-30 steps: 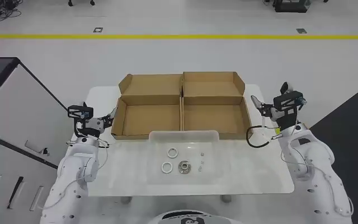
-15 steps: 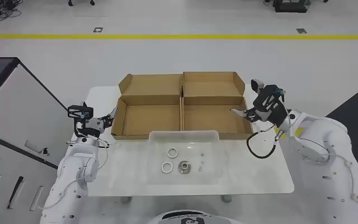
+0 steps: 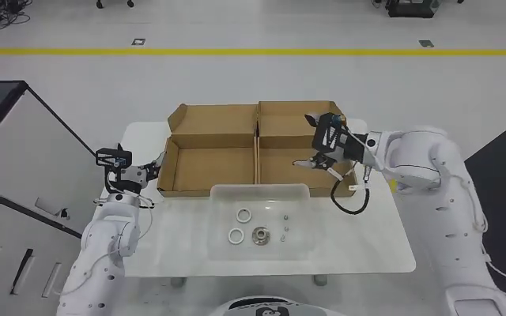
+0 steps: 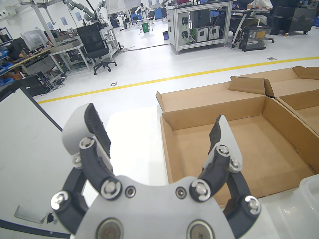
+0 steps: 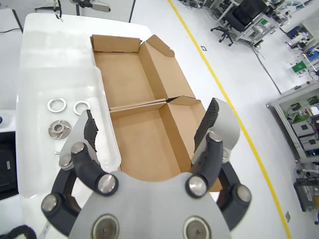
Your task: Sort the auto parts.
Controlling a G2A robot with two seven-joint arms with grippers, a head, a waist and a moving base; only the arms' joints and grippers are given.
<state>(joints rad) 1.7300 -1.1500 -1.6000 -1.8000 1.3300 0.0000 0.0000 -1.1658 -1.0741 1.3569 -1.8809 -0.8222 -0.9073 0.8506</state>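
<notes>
**Sorting auto parts: approach step, no part yet picked up.**
The right gripper [image 3: 307,144], fingers spread and empty, hangs over the right-hand open brown cardboard box [image 3: 277,167]. The left gripper [image 4: 154,114], fingers likewise spread, sits beside the left-hand cardboard box [image 3: 209,170]. Two silver metal rings [image 3: 244,214] and a flanged steel hub [image 3: 259,235] lie in the shallow clear plastic tray [image 3: 258,188] on the white bench [image 3: 371,237]. The next move is probably a descent into the tray to pinch one part.

Back to front now:
Two brown cardboard boxes [image 3: 213,167] sit side by side; clear plastic tray [image 3: 258,188] before them holds silver metal rings [image 3: 245,214].
</notes>
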